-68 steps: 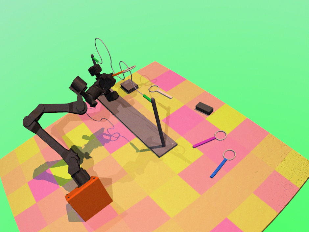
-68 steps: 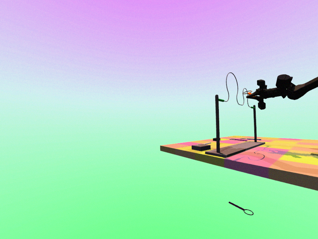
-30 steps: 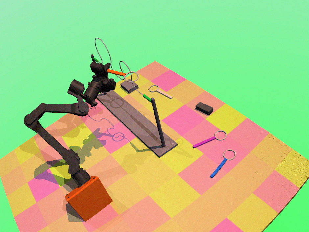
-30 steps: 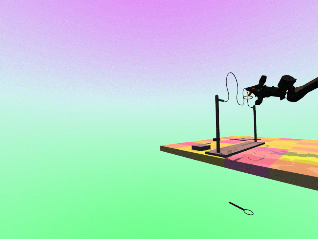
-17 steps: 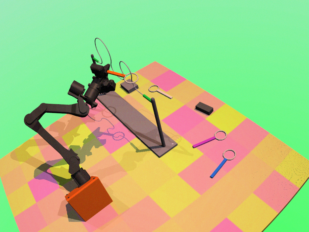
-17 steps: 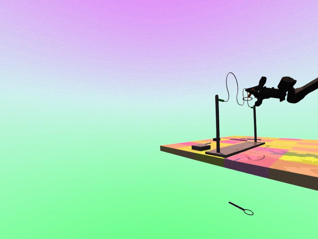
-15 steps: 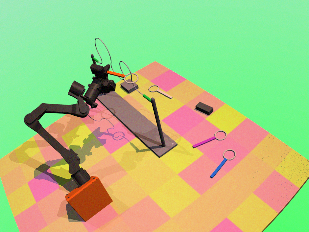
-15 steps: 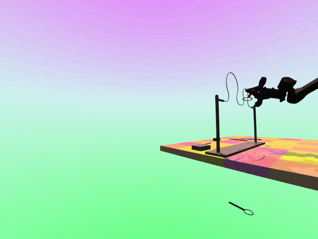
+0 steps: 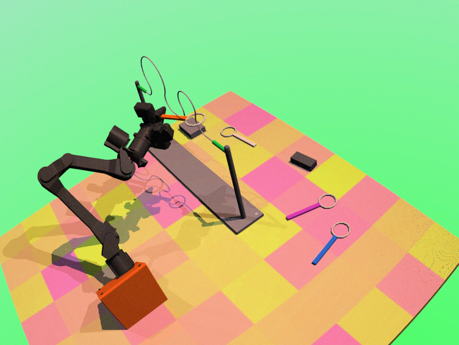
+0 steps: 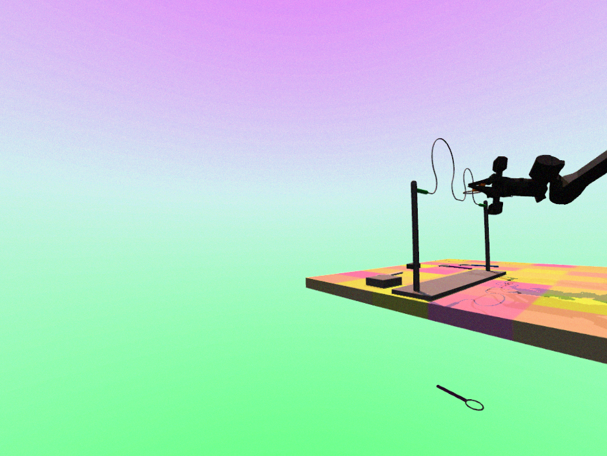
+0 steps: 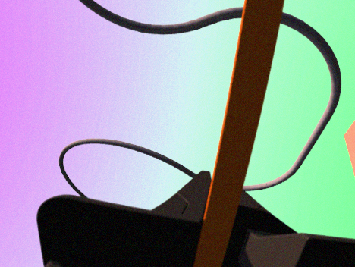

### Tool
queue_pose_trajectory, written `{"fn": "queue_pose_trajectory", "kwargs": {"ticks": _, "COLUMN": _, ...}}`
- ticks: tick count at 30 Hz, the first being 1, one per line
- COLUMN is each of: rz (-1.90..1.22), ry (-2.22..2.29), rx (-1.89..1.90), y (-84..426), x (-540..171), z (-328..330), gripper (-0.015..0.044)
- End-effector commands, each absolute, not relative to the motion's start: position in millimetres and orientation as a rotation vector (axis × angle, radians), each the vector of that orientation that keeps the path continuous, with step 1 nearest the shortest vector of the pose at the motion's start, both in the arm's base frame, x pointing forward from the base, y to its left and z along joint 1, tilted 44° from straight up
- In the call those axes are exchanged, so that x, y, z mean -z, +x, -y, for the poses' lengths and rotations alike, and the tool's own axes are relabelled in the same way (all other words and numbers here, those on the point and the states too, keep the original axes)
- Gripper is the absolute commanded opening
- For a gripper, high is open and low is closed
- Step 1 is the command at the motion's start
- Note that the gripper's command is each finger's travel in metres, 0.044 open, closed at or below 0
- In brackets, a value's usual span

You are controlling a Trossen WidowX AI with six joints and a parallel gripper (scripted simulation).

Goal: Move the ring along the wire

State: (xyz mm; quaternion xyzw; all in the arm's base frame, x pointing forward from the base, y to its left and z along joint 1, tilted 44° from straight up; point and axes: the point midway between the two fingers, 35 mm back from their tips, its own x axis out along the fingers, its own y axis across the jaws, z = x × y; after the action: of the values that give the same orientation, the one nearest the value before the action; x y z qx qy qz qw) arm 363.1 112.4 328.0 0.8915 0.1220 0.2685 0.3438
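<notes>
My gripper [image 9: 162, 114] [image 10: 471, 187] [image 11: 210, 180] is shut on the orange handle [image 9: 174, 117] [image 11: 250, 76]. The pale ring [image 9: 204, 118] at its far end lies nearly flat around the grey wire [image 9: 164, 89] [image 10: 452, 166] [image 11: 163, 29], on the stretch between the smaller hump and the near post [image 9: 234, 178] [image 10: 486, 235]. Contact between ring and wire cannot be told. One green part [image 9: 219, 145] [image 10: 482, 205] is at the near post, the other [image 9: 142, 89] [image 10: 422, 191] at the far post [image 9: 140, 97] [image 10: 414, 235]. The ring is outside the wrist view.
The posts stand on a long grey base [image 9: 200, 166] [image 10: 456, 284]. A grey block [image 9: 191, 129] [image 10: 383, 281] and a black block [image 9: 303, 161] lie beyond it. Rings with a pale handle [image 9: 244, 139], a magenta handle [image 9: 302, 211] and a blue handle [image 9: 324, 250] lie on the checkered table [image 9: 259, 293].
</notes>
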Motion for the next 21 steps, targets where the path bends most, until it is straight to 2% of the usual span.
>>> {"fn": "queue_pose_trajectory", "kwargs": {"ticks": 1, "rz": -0.344, "ry": 2.223, "rx": -0.681, "y": 361, "x": -313, "z": -122, "gripper": -0.0150}}
{"fn": "queue_pose_trajectory", "kwargs": {"ticks": 21, "rz": -0.374, "ry": 1.780, "rx": -0.557, "y": 362, "x": -250, "z": -158, "gripper": -0.0150}}
